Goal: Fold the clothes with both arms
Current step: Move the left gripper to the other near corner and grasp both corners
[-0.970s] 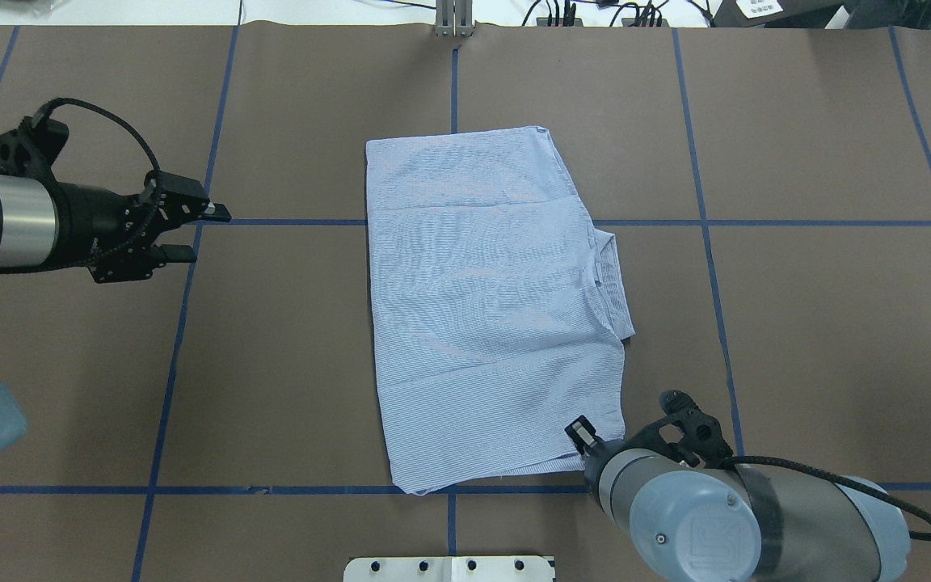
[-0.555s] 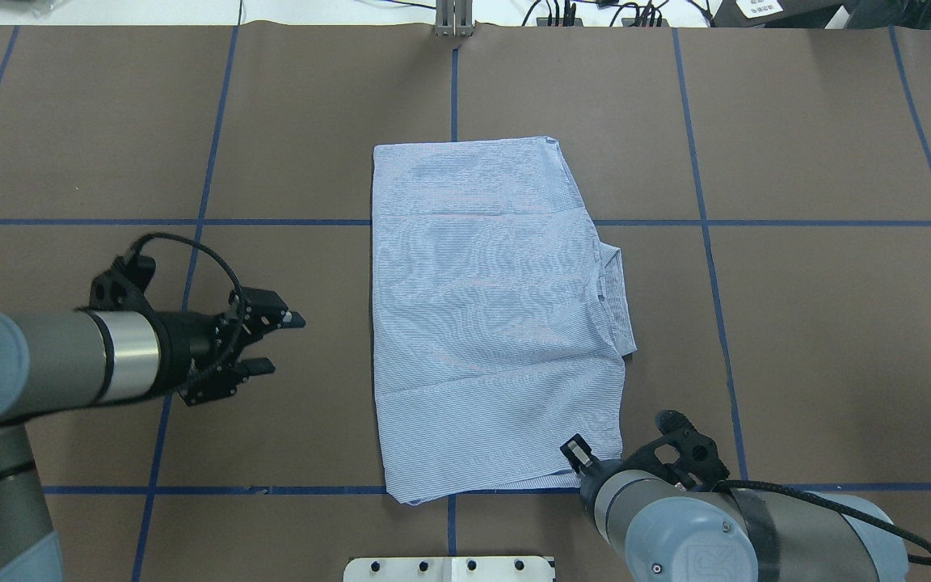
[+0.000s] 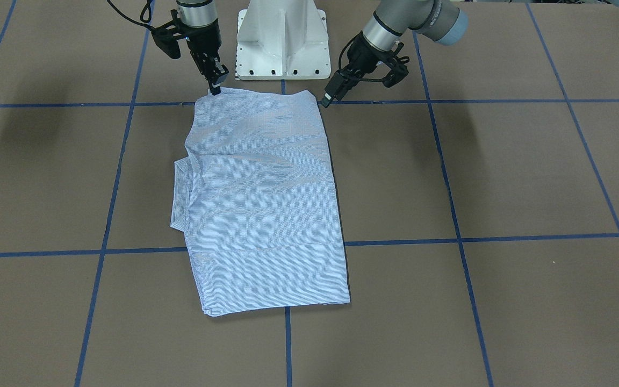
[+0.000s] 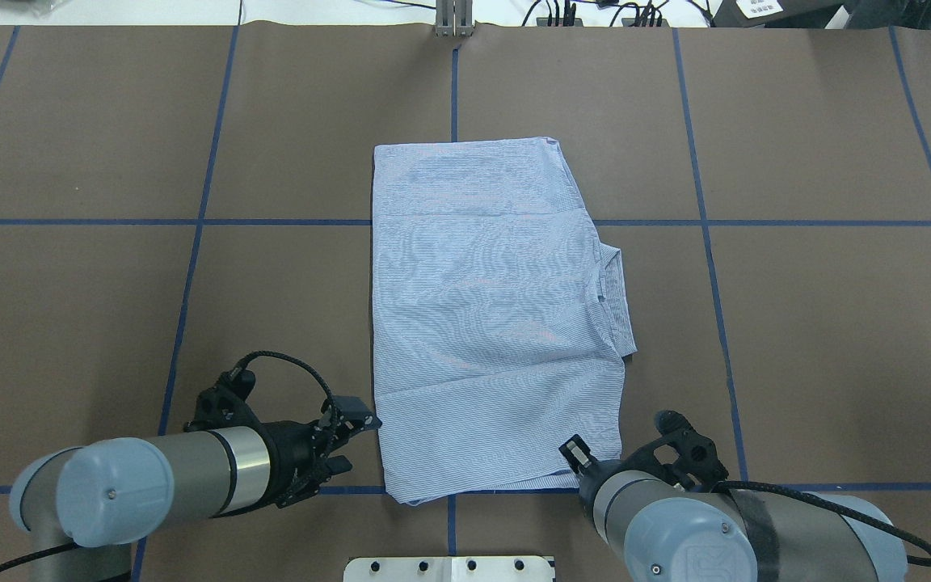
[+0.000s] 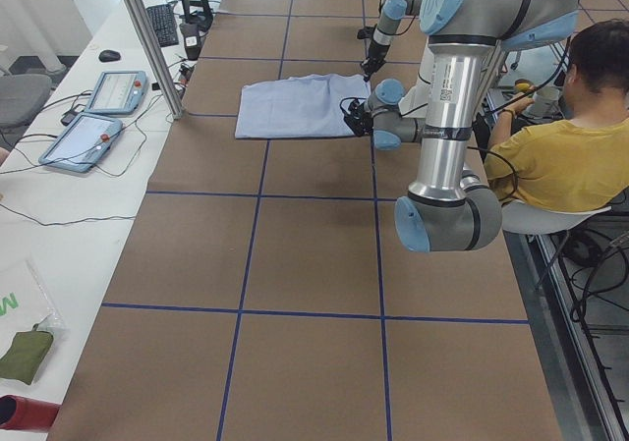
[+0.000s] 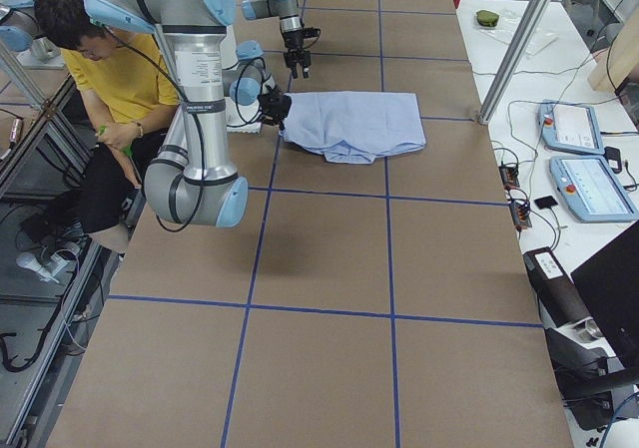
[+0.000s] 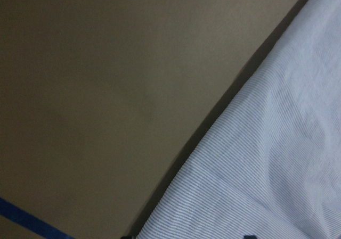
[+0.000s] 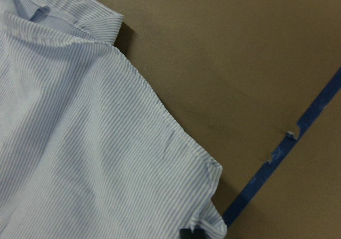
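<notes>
The right gripper (image 3: 214, 87) is pinching the shirt (image 4: 490, 307) at its corner nearest the robot on that side, fingers pressed together on the very tip of the cloth. The left gripper (image 4: 350, 443) is hanging spread just beside the opposite near corner, gripping nothing. In its wrist view one fingertip is showing over the table (image 4: 797, 323) and the other over the hem. The shirt is lying flat in the middle of the table as a long folded panel running away from the robot, with the collar (image 4: 617, 283) poking out along its right edge. The main risk seems to be sitting with the left side. If those fingers are closing while low against the surface, they are likely to be shoving the hem inward and bunching it, or catching only the top layer, so the stacked layers are peeling apart on the lift. With one corner held and the other not, any pull from the right is probably dragging the panel askew. The right pinch is also looking shallow, so the corner could be slipping free once the weight of the cloth is coming onto it. The thicker collar side may be lagging and twisting the fold line.
</notes>
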Robot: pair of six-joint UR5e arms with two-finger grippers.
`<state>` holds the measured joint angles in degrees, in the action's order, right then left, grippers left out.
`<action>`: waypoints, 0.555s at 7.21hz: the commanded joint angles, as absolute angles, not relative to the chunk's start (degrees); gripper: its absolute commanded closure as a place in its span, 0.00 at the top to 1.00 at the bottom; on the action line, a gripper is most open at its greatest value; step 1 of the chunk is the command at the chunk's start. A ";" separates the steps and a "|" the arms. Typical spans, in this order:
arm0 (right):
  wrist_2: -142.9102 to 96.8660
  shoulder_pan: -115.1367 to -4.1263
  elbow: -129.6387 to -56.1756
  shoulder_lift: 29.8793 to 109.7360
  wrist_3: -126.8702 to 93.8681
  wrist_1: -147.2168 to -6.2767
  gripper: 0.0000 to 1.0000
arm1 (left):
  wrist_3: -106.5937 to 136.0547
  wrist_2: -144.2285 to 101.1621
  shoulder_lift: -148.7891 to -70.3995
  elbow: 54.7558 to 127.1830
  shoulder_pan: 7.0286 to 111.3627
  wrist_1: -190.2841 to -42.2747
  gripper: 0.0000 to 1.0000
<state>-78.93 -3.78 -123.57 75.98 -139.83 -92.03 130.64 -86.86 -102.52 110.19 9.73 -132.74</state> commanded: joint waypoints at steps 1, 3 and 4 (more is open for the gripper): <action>-78.93 -3.78 -123.49 75.94 -139.83 -92.02 0.00 | 131.92 -84.04 -103.62 108.72 4.42 -132.63 0.75; -78.93 -3.78 -123.49 75.94 -139.83 -92.11 0.00 | 131.92 -82.62 -104.67 108.20 2.90 -132.45 0.71; -78.93 -3.78 -123.49 75.94 -139.83 -92.11 0.00 | 131.92 -82.70 -105.29 107.76 2.99 -132.54 0.70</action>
